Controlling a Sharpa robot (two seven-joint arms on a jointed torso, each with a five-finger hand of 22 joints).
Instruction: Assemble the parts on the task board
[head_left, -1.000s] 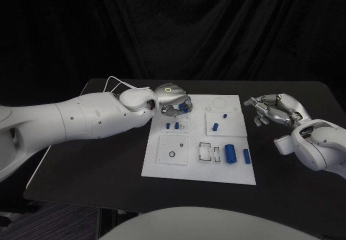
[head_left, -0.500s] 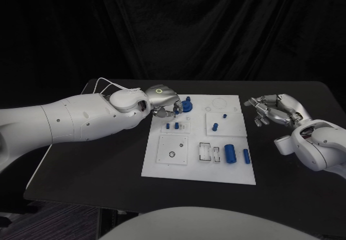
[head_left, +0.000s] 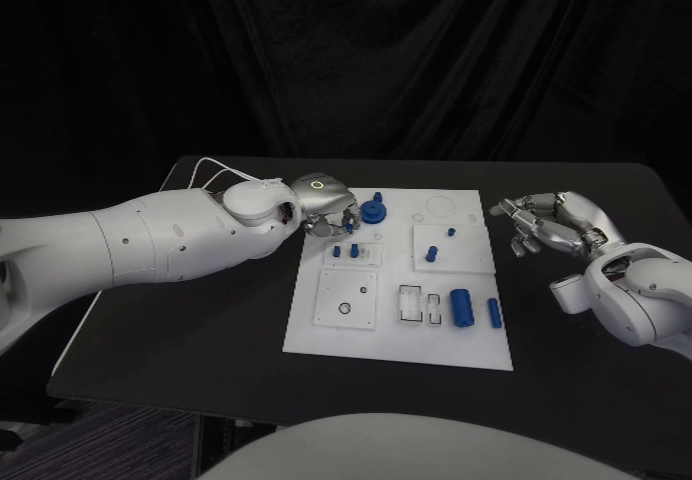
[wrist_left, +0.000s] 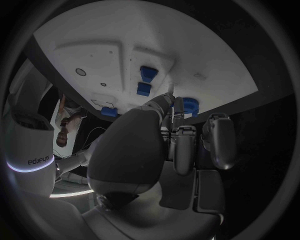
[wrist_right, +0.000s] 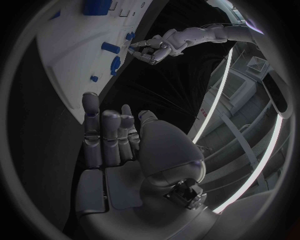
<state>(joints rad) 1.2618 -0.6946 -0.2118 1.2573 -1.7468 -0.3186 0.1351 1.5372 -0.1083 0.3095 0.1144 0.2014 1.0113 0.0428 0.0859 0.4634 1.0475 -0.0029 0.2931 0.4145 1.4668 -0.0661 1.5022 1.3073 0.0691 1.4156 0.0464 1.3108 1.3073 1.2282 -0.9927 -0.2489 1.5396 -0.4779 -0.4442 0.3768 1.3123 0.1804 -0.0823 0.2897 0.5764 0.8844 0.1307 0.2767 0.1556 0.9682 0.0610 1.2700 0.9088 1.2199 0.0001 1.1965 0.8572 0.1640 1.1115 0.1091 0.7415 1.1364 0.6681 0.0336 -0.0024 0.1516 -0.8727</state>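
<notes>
Left hand (head_left: 329, 208) is hovering at the board's (head_left: 476, 345) far left corner, fingers curled, apparently holding a small blue part, just beside the blue knob (head_left: 374, 211) standing there: likely light, rigid, slick plastic, best pinched by its upright stem.

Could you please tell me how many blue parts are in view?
9: one round part by the left hand, two pegs beside it, two more on the middle plate, two cylinders nearest the robot, a small part behind the round one, one in the left fingers; the hand may hide more.
</notes>
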